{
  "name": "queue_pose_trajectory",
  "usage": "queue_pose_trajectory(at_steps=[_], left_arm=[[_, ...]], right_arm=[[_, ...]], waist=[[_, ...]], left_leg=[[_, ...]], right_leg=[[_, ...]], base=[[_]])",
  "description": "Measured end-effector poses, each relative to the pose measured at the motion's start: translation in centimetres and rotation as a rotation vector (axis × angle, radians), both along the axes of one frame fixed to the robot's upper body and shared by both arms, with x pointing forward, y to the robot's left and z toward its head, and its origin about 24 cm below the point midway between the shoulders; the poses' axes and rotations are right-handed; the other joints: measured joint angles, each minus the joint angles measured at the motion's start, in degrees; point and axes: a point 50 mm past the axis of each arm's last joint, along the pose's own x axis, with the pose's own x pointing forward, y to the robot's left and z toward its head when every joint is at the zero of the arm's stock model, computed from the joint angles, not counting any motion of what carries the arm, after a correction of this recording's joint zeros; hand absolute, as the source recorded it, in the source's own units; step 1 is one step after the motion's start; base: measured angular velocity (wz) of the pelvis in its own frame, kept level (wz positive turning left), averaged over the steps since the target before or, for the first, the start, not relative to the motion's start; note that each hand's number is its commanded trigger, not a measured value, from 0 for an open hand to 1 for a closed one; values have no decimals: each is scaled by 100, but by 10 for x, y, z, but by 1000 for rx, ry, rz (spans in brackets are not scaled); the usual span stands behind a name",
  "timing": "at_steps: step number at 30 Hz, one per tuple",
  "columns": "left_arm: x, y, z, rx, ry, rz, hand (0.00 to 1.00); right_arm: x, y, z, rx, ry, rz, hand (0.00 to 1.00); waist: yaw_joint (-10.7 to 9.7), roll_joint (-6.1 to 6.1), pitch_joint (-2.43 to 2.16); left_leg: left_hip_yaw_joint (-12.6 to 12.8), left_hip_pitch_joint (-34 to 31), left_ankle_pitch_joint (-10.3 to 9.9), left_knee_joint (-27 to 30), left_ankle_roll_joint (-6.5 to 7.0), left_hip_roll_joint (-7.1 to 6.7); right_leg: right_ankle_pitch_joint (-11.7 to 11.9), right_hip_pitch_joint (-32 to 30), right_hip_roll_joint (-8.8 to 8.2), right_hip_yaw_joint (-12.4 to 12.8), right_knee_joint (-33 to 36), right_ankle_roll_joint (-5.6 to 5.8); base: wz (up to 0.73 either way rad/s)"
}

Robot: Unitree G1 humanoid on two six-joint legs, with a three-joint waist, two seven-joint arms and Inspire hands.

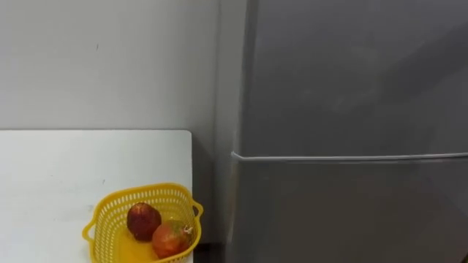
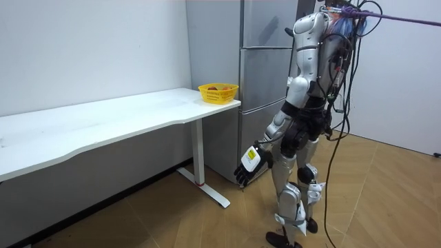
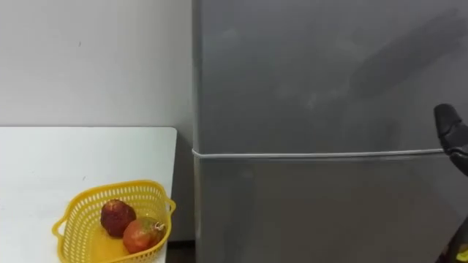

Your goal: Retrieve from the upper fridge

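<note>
- The grey fridge (image 1: 351, 183) stands right beside the table's right end. The robot stands upright close in front of it, facing its doors.
- Its upper door (image 1: 351, 73) is shut, and a level seam (image 1: 351, 156) parts it from the door beneath. Whatever is to be fetched lies behind that upper door, out of sight, so I cannot tell what it is. No handle shows on the door's face, and I cannot tell which side is hinged.
- The white table (image 1: 51, 168) runs along the wall on the robot's left.
- A yellow basket (image 1: 108, 219) sits by the table's right edge, the end nearest the fridge.
- The right hand (image 3: 451, 135) is raised to about the seam's height, near the fridge front on the robot's right. The upper door lies straight ahead of it and a little to its left, so it is much the nearer hand for the pull. I cannot tell how its fingers stand.
- The left hand (image 2: 248, 162) hangs low by the thigh, well below the seam, with fingers loose and holding nothing.
- In the basket lie a dark red fruit (image 1: 143, 220) and, touching it on the side nearer the robot, a red-orange fruit (image 1: 170, 238). Going by the task, neither is what is wanted.
</note>
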Motion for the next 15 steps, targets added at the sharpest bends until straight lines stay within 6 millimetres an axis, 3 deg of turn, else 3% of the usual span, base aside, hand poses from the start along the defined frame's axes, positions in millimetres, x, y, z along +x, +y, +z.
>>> queue_pose_trajectory(at_steps=[9,15], left_arm=[[-16,2,0,4,32,8,0],[-25,0,-1,-3,53,21,0]], right_arm=[[-1,1,1,-5,-15,8,0],[-9,4,9,-57,-50,11,0]], waist=[[56,0,-34],[80,130,-83]], left_leg=[[-7,16,-1,13,-1,3],[-14,14,-1,10,-2,2]], right_leg=[[12,84,6,-31,-88,6],[11,99,5,-42,-86,6]], base=[[2],[2]])
